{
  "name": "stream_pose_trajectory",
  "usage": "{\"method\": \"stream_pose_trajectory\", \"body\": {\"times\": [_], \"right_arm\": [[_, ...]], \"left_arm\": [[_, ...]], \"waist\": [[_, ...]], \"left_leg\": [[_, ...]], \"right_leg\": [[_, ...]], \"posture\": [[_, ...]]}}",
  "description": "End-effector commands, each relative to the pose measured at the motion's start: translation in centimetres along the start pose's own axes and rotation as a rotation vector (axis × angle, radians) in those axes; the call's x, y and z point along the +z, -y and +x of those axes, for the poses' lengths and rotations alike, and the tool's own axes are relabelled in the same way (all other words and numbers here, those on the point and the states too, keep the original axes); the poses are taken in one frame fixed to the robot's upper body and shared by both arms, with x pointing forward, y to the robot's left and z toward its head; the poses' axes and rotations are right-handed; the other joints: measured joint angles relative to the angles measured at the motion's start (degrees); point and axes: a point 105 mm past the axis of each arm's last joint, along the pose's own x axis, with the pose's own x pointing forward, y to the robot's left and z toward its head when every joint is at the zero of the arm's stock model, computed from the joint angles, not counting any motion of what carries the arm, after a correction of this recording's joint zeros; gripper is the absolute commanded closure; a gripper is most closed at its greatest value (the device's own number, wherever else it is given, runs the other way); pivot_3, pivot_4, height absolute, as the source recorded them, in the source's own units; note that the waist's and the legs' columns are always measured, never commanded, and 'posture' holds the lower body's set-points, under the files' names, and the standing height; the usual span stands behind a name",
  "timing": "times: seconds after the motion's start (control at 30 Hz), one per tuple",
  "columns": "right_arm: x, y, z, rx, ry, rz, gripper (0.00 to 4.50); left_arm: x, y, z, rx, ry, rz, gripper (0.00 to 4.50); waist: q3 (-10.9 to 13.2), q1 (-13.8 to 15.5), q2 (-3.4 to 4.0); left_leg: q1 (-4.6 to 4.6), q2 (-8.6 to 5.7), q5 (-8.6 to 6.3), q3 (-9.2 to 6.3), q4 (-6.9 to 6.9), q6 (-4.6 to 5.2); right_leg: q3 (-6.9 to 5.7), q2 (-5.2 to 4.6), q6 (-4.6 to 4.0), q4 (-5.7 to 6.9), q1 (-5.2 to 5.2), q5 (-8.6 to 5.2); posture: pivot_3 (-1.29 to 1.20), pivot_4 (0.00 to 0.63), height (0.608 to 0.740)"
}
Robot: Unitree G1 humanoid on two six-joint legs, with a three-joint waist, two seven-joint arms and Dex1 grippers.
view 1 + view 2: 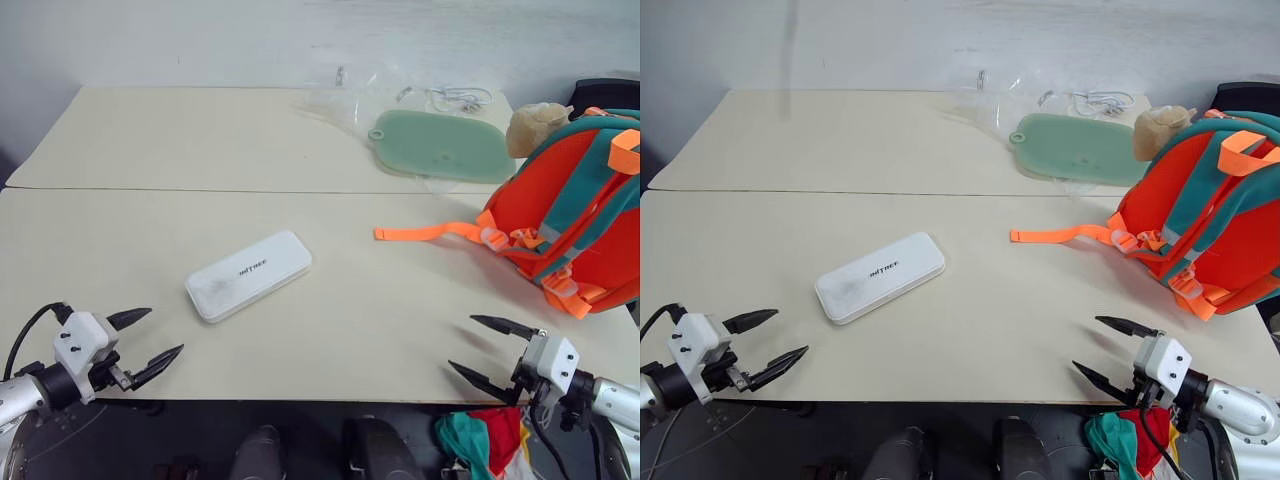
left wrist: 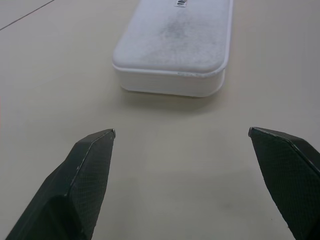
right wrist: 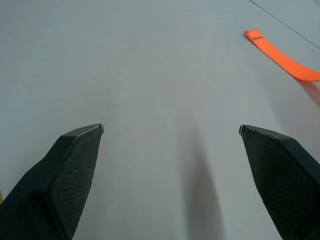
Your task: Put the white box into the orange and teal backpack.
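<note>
The white box [image 1: 248,275] lies flat on the cream table [image 1: 150,150], left of centre, with dark lettering on its lid; the left wrist view shows its near end [image 2: 175,50]. The orange and teal backpack [image 1: 580,215] lies at the table's right side, a tan plush toy [image 1: 535,127] at its top and one orange strap [image 1: 425,232] trailing toward the middle. My left gripper [image 1: 148,340] hovers open at the near left edge, a short way from the box. At the near right edge my right gripper [image 1: 487,350] is open over bare tabletop.
A pale green flat pad [image 1: 440,146] lies at the back right, with clear plastic wrap [image 1: 335,102] and a white cable [image 1: 460,98] beside it. A seam [image 1: 150,189] runs across the table. Colourful cloth [image 1: 480,440] lies below the front edge.
</note>
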Motion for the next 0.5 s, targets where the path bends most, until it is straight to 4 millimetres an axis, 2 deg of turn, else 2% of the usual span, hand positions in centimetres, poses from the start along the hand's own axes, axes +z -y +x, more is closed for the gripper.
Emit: {"method": "stream_pose_trajectory", "body": {"times": [0.03, 0.23, 0.37, 0.43, 0.5], "right_arm": [[0.4, 0.2, -0.1, -0.004, 0.008, -0.024, 0.02], [0.6, 0.5, 0.2, -0.017, 0.033, -0.018, 0.02], [1.2, 0.5, 1.1, -0.01, 0.086, 0.027, 0.02], [2.2, 0.3, 2.4, 0.022, 0.128, 0.074, 0.39], [3.5, 0.2, 4.2, 0.057, 0.148, 0.098, 0.98]], "left_arm": [[0.4, -0.7, -0.3, 0.03, 0.013, 0.013, 0.0], [0.7, -0.9, -0.5, 0.006, 0.04, -0.088, 0.0], [1.0, -1.2, -0.5, 0.003, 0.043, -0.133, 0.0], [1.0, -1.5, -0.5, 0.006, 0.04, -0.154, 0.0], [0.8, -2.4, -0.8, 0.047, 0.033, -0.155, 0.39]], "waist": [[0.0, 0.01, 0.0], [0.0, -0.04, 0.0], [0.0, -0.04, 0.0], [0.0, -0.08, 0.0], [0.0, -0.21, 0.01]], "left_leg": [[0.0, 0.0, 0.0, 0.0, 0.01, 0.0], [0.01, 0.0, 0.0, 0.0, 0.02, 0.0], [0.01, 0.0, 0.01, 0.0, 0.04, 0.0], [0.01, 0.01, 0.01, 0.0, 0.05, 0.0], [0.02, 0.0, 0.01, 0.0, 0.05, 0.0]], "right_leg": [[0.0, 0.0, 0.0, 0.0, 0.0, 0.0], [-0.01, 0.01, 0.02, 0.02, 0.01, 0.01], [-0.01, 0.03, 0.03, 0.05, 0.02, 0.01], [-0.01, 0.03, 0.03, 0.07, 0.01, 0.02], [0.0, 0.02, 0.03, 0.09, 0.0, 0.02]], "posture": [[0.0, 0.15, 0.74], [0.0, 0.15, 0.74], [0.0, 0.15, 0.74], [0.0, 0.15, 0.74], [0.0, 0.15, 0.74]]}}
